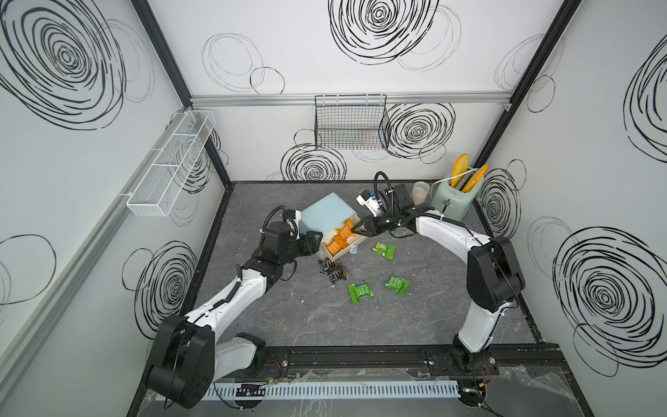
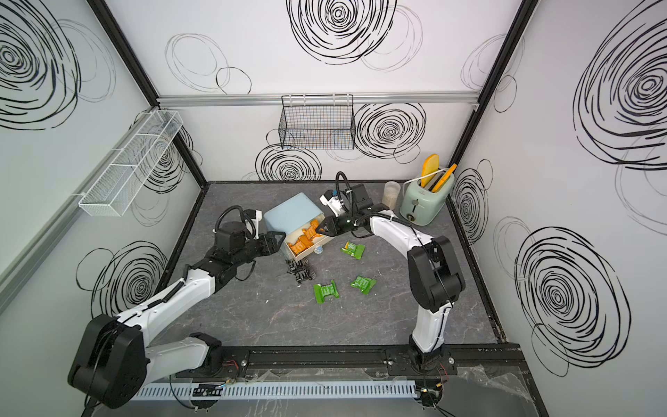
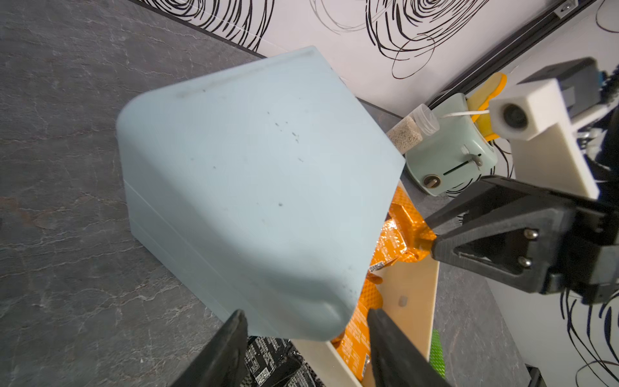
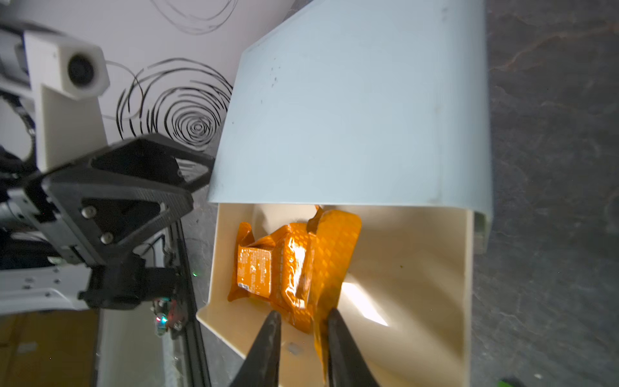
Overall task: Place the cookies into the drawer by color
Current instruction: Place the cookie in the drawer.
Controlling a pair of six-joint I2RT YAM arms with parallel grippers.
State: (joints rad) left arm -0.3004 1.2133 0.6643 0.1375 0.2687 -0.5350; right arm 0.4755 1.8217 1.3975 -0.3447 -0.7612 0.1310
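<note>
The pale-blue cabinet (image 1: 326, 213) stands mid-table with one cream drawer (image 1: 348, 251) pulled out, and several orange cookies (image 1: 339, 240) lie in it. My right gripper (image 4: 303, 315) hangs over the drawer with its jaws a little apart. An orange cookie (image 4: 294, 264) lies just past the tips, its flap against one finger. My left gripper (image 3: 306, 311) is open, its fingers either side of the cabinet's front corner. Three green cookies (image 1: 383, 250) (image 1: 361, 292) (image 1: 397, 284) lie on the table. Black cookies (image 1: 334, 270) are piled beside the drawer's front.
A mint-green toaster (image 1: 453, 200) holding yellow pieces and a clear cup (image 1: 420, 191) stand at the back right. A black wire basket (image 1: 352, 122) hangs on the back wall and a white mesh shelf (image 1: 173, 162) on the left wall.
</note>
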